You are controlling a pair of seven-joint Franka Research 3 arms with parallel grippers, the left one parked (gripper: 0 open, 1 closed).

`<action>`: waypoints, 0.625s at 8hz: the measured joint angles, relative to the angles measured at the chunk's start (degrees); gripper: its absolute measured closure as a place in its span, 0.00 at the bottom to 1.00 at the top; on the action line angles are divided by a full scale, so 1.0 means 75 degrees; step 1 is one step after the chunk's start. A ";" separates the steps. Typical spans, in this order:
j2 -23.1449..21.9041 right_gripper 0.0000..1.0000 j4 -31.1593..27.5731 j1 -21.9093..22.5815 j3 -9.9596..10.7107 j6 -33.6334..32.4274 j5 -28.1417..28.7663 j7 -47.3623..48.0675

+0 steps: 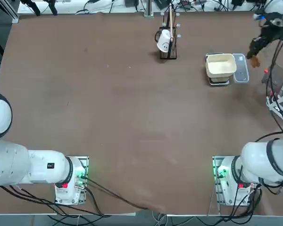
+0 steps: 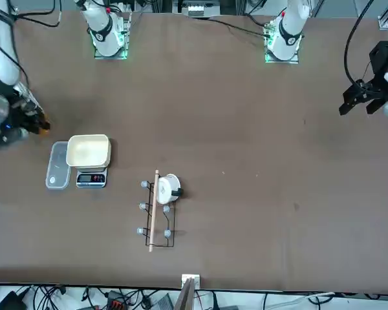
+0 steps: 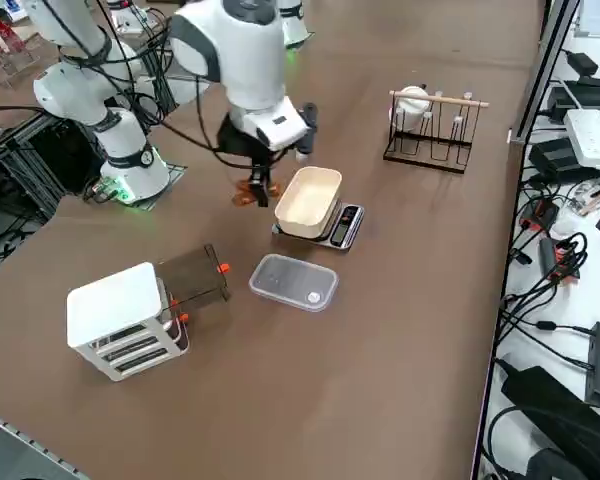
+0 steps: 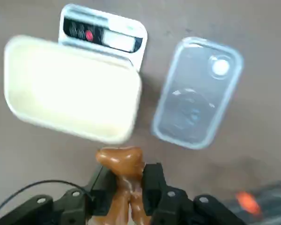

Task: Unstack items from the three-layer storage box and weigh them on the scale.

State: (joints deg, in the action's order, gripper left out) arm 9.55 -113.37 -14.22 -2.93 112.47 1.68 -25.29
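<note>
Right pincer (image 4: 124,190) grips brown item (image 4: 122,180) — scale (image 4: 103,35) display unreadable.

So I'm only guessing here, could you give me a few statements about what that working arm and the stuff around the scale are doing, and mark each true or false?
1. The right end effector grips a brown food piece. True.
2. The cream tub sits on the scale. True.
3. The brown piece already lies inside the tub. False: it is held beside the tub, which looks empty.
4. The clear lid covers the tub. False: it lies flat on the table beside the scale.
5. The white cup hangs on the black wire rack. True.
</note>
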 joint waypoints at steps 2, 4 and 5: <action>0.0616 0.65 0.0006 0.0523 -0.0005 0.0721 0.0368 0.1217; 0.1036 0.63 0.0025 0.0789 -0.0003 0.1206 0.0517 0.1656; 0.1098 0.61 0.0031 0.0864 -0.0003 0.1259 0.0520 0.1733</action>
State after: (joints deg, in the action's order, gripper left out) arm 17.79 -113.13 -7.74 -2.95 121.91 5.58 -12.30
